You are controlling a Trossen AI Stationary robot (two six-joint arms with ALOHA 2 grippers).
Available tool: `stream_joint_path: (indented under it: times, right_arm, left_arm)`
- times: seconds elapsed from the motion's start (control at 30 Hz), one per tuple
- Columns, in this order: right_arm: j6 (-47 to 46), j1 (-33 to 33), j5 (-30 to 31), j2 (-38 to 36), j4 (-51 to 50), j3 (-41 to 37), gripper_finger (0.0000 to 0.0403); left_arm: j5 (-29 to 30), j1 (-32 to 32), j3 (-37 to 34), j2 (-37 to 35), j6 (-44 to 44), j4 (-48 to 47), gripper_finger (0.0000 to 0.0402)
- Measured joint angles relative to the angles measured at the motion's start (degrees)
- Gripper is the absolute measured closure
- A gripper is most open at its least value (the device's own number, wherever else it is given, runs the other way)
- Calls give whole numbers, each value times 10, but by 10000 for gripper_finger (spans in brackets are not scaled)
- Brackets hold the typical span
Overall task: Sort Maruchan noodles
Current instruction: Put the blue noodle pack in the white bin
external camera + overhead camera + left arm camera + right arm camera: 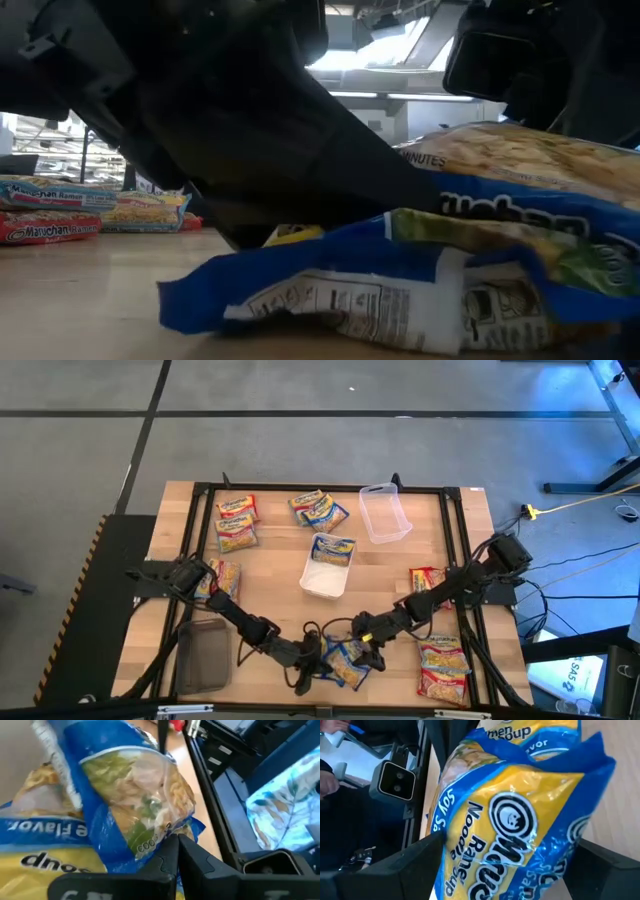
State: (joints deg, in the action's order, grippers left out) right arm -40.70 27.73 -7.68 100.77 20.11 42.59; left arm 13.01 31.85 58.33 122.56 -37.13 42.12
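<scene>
Grey concrete floor surrounds a pale wooden surface (pixel 270 570) edged by a black metal frame, seen from above with both dark arms reaching toward its near edge. Sorting looks partly done, as a judgement from the layout: orange-bordered Maruchan packets (pixel 236 520) lie grouped at the far left, two blue-bordered packets (pixel 318 510) at the far middle, red-bordered packets (pixel 443 668) stacked at the near right, one more red-bordered packet (pixel 428 577) at mid right, an orange packet (pixel 222 577) under the left arm, and one blue packet inside the white tray (pixel 322 582). A clear plastic tub (pixel 385 513) stands beside the tray, and a dark tray (pixel 203 657) sits at the near left. Still unsorted is the blue-bordered pile (pixel 345 660) at the near centre, where both arms meet. The left gripper (pixel 312 657) sits at the pile's left side; its wrist view shows its fingers (pixel 165 862) closed together, tips touching, against the crinkled edge of a blue packet (pixel 135 795), though whether film is pinched between them cannot be told. The right gripper (pixel 366 645) is at the pile's right, its fingers (pixel 395 865) spread on either side of a blue-and-yellow soy sauce packet (pixel 515 820), apparently not yet clamped. Packets are flat, rectangular, glossy plastic film, creased and puffed, with a wavy noodle block printed on the front and a white label panel on the back (pixel 350 305).
</scene>
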Motion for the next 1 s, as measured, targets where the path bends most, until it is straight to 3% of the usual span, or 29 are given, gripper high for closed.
stream_joint_path:
  times: [0.23, 0.57, 0.73, 1.0]
  right_arm:
    - [-25, -1, -2, 0, 10, 0, 68]
    - [-42, 0, -12, 1, 65, -1, 68]
    - [-54, 4, 15, 1, 67, -1, 72]
    - [-58, 12, 23, 1, 62, -1, 167]
  left_arm:
    - [49, -1, 0, 0, -3, -1, 398]
    - [64, -1, -1, 0, 0, 9, 398]
    - [72, -1, -1, 0, 2, 11, 398]
    - [73, -1, -1, 0, 2, 12, 398]
